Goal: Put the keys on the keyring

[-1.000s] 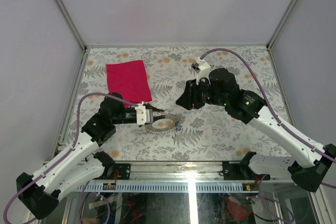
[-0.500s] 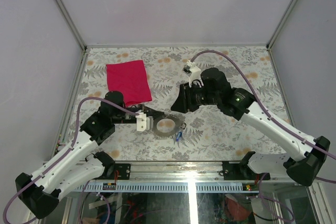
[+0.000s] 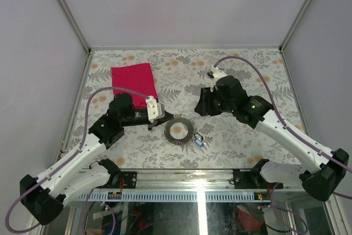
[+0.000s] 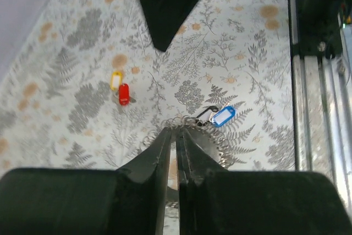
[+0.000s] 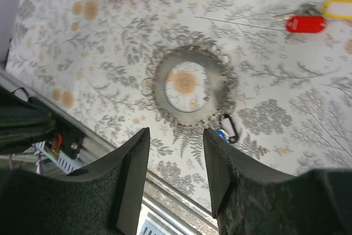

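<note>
**Nothing held, two keys not joined**

I find the left hand (image 4: 176, 132) clenched to a thin slit and empty, its tips over the rim of the keyring (image 5: 188, 85). The right hand (image 5: 176, 131) is released, with nothing between its fingers. The keyring lies flat on the desk (image 5: 99, 53). The keys (image 5: 313, 19), with red and yellow heads, lie apart from it.
</note>
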`<state>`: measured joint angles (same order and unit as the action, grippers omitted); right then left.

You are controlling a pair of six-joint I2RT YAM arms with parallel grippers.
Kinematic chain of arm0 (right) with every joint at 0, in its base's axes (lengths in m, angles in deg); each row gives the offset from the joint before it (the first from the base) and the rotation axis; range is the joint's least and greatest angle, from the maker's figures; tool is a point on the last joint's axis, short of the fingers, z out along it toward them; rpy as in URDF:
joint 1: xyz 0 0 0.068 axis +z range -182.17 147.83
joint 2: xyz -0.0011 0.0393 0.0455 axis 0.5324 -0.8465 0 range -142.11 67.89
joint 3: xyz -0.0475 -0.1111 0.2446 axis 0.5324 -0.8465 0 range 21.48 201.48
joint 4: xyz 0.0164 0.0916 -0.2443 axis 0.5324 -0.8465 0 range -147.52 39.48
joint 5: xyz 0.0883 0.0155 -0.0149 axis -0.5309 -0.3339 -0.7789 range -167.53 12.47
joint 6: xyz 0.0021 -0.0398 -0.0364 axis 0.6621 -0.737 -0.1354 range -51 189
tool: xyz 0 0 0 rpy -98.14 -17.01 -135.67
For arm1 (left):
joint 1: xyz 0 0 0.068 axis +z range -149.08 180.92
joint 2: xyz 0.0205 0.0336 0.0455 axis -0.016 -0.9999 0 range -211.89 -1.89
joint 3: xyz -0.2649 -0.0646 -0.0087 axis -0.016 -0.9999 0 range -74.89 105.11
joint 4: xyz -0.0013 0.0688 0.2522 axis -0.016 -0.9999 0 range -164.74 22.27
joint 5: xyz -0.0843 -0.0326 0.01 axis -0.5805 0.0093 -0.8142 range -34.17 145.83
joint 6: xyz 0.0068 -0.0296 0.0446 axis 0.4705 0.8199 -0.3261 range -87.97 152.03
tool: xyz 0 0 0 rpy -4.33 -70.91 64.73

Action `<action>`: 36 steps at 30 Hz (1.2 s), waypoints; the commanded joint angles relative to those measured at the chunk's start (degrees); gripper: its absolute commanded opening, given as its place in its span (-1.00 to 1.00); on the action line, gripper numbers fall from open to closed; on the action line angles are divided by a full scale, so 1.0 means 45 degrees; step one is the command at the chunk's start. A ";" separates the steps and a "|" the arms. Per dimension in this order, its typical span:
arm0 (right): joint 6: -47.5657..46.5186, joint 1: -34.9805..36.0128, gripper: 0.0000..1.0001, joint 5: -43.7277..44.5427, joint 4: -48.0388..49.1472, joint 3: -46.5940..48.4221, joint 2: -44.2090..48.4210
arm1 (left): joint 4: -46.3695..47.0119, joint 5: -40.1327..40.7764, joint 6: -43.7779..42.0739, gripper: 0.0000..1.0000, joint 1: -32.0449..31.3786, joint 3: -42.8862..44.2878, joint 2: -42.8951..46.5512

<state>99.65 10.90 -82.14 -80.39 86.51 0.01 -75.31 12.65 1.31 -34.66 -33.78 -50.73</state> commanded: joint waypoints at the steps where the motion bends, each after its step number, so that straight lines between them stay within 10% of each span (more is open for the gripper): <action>1: 0.0049 -0.0548 0.01 0.1091 0.0309 -0.0943 0.0513 | 0.1793 0.2199 0.5167 -0.81 0.0014 -0.0099 -0.0599; 15: 0.1585 -0.1348 -0.17 -0.0035 0.4089 -0.2913 -0.2188 | 0.1386 0.7090 1.0118 -0.28 0.0219 0.0083 -0.2217; 36: 0.2650 -0.1173 -0.26 -0.0052 0.5166 -0.1552 -0.6521 | -0.0420 0.7252 1.0456 -0.05 0.1223 0.1374 -0.3249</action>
<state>110.69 5.09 -83.03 -59.78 75.82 -26.35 -77.06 44.45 47.91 -29.48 -29.59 -65.13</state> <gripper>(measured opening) 0.382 0.472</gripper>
